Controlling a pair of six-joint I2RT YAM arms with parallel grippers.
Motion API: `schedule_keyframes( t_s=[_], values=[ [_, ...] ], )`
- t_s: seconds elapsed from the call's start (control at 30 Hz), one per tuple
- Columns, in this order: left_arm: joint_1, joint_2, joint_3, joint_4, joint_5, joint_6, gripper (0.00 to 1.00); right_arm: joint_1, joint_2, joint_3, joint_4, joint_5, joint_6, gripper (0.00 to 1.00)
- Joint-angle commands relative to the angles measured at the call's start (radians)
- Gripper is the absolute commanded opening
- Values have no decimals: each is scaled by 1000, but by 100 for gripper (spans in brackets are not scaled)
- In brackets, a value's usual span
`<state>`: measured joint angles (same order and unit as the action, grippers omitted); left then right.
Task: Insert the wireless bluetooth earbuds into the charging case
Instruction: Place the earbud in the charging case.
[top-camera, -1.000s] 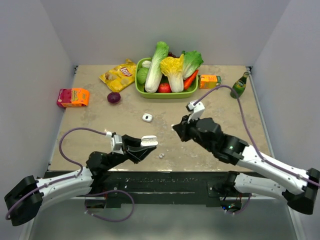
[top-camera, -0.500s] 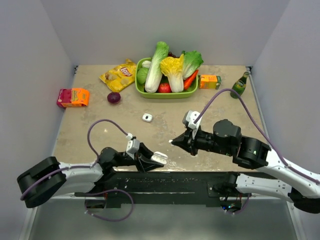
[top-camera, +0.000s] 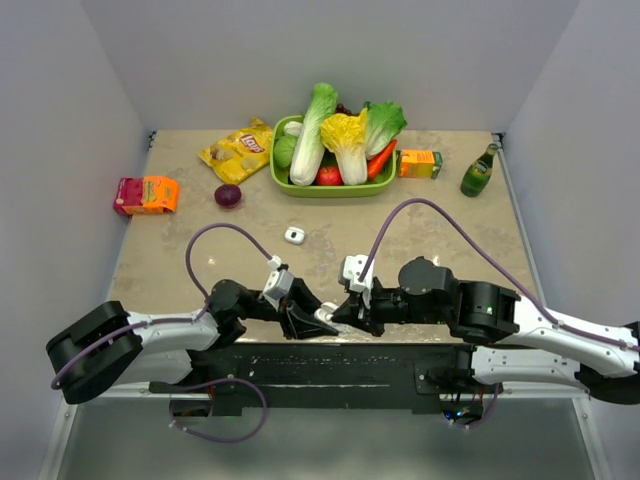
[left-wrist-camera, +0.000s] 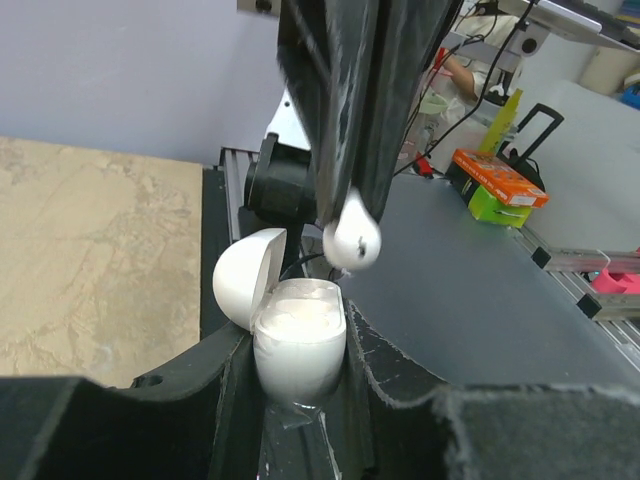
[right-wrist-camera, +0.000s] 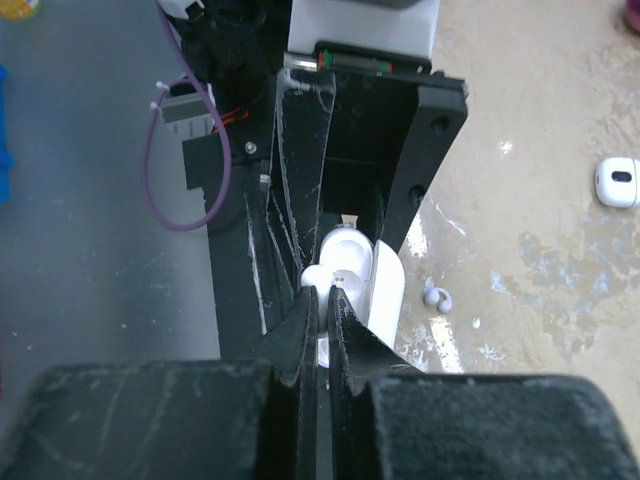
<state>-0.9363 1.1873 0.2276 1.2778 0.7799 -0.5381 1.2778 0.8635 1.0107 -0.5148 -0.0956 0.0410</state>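
Insertion step: the right claw pinches a tiny glossy white earbud just above the open white plastic charging case pinched in the left claw, so next it needs lowering straight into the well.

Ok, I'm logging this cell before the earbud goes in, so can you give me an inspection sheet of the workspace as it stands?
Surface: tan marbled tabletop, scuffed pale in places.
Job's things: charging case, lid open; one earbud close above its opening, not yet in; a loose bud lying on the tabletop.
Clutter: green basket of vegetables, chips bag, red-orange box, purple fruit, juice carton, green bottle, small white gadget.
Grippers: left gripper shut on the charging case; right gripper shut on the earbud.
Cables: left purple cable and right purple cable loop above the arms, away from the case.
Surroundings: plain grey walls on three sides.
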Motion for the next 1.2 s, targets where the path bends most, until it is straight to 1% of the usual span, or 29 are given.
schedule_keyframes(
  t_s=[0.0,0.2,0.53,0.93,1.1,1.17],
  values=[
    [1,-3,44,81,41,17,0,6,6,-17,39,25,-9,0],
    [-1,0,44,77,38,17,0,8,15,-27,62,54,-7,0],
    [-16,3,45,78,22,17,0,8,22,-44,107,59,8,0],
    [-22,5,49,83,2,26,0,15,43,-57,116,50,23,0],
    [-22,-9,53,60,-5,43,0,18,57,-58,110,65,36,0],
    [-22,-11,55,49,-8,50,0,18,49,-57,111,77,51,11]
  ],
)
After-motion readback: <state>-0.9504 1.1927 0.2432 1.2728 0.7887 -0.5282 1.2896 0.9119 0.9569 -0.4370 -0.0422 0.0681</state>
